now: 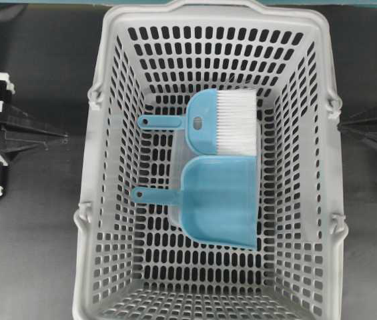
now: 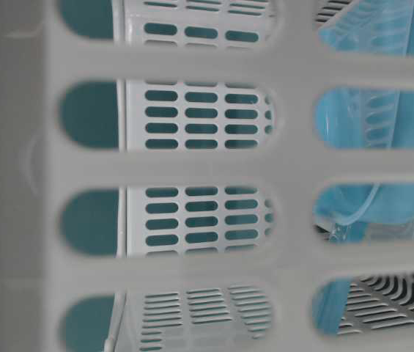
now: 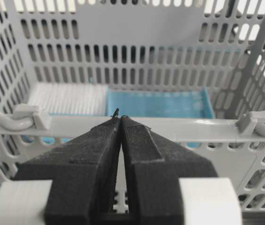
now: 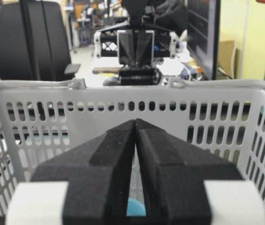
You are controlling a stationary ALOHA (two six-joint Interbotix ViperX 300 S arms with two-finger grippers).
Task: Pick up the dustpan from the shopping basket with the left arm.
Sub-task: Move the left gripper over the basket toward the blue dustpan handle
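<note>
One dustpan (image 1: 220,199) flat on floor of shopping basket (image 1: 101,200), centre-right of overhead frame, brush (image 1: 225,120) touching its upper edge. Looks light, stiff, slick plastic; I'd pinch the thin handle w/ hole, pointing frame-left. Left gripper (image 3: 119,121) closed, empty, outside rim, well apart. Right gripper (image 4: 135,123) closed too.
</note>
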